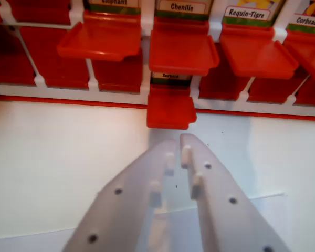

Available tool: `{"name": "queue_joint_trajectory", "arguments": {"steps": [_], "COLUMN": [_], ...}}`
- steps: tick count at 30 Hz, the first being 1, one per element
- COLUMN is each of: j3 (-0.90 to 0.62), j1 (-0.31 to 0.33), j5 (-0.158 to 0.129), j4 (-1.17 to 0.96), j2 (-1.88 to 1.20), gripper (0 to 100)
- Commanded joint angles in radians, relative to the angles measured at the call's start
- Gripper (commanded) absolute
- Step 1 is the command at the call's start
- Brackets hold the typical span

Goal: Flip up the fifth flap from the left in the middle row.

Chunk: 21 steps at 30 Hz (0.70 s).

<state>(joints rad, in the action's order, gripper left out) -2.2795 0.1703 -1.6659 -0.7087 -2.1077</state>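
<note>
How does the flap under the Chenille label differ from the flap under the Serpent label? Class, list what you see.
The Chenille flap sits in a higher row; the Serpent flap is in the bottom row, hanging over the board's lower edge. The Chenille flap looks larger; the Serpent flap looks smaller and is nearer the hand. Both are red and folded out, exposing their labels.

A tabletop robot-practice setup, probably in a home or hobby room rather than a factory, though the close wrist view shows too little of the surroundings to be sure. A red plastic children's guessing-game board with hinged flaps (147, 58) stands on a plain white matte tabletop (52, 157). Printed French animal name labels, among them "Chenille" (181, 7), "Requin-Tigre" (248, 13) and "Corbeau" (307, 21), show above folded-out flaps. A white 3D-printed plastic two-finger gripper (177, 144), with visible screw holes, points to a low-cost hobby arm.
</note>
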Motion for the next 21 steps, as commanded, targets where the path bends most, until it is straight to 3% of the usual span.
{"name": "queue_joint_trajectory", "arguments": {"steps": [1,21], "j3": [0.031,0.097], "j1": [-0.002,-0.006], "j5": [-0.009,-0.012], "j4": [0.048,0.166], "j2": [0.020,0.187], "gripper": [0,0]}}
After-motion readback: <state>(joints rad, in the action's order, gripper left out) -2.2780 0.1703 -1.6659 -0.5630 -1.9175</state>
